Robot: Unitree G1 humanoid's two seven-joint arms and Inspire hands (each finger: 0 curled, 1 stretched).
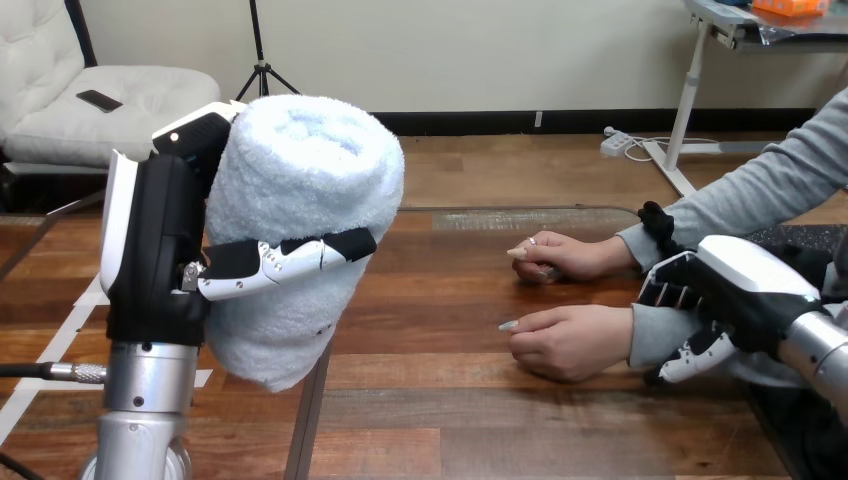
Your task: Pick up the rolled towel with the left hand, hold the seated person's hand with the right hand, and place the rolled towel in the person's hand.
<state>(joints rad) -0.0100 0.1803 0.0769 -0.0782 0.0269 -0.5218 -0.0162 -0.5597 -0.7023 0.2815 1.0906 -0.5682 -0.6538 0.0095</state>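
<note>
A light blue rolled towel (300, 230) is held upright above the table's left part, with my left hand (160, 240) shut on it; a finger (280, 258) wraps across its front. The person's nearer hand (565, 340) rests loosely curled on the table at the right. My right hand (735, 300) sits at that hand's grey-sleeved wrist (650, 335), fingers (668, 290) curled over the top and thumb (690, 360) below it. The person's farther hand (560, 255) lies on the table just behind, apart from my hand.
The wooden table (440, 400) stretches between the towel and the person's hands. The person's grey-sleeved forearm (770, 185) comes in from the upper right.
</note>
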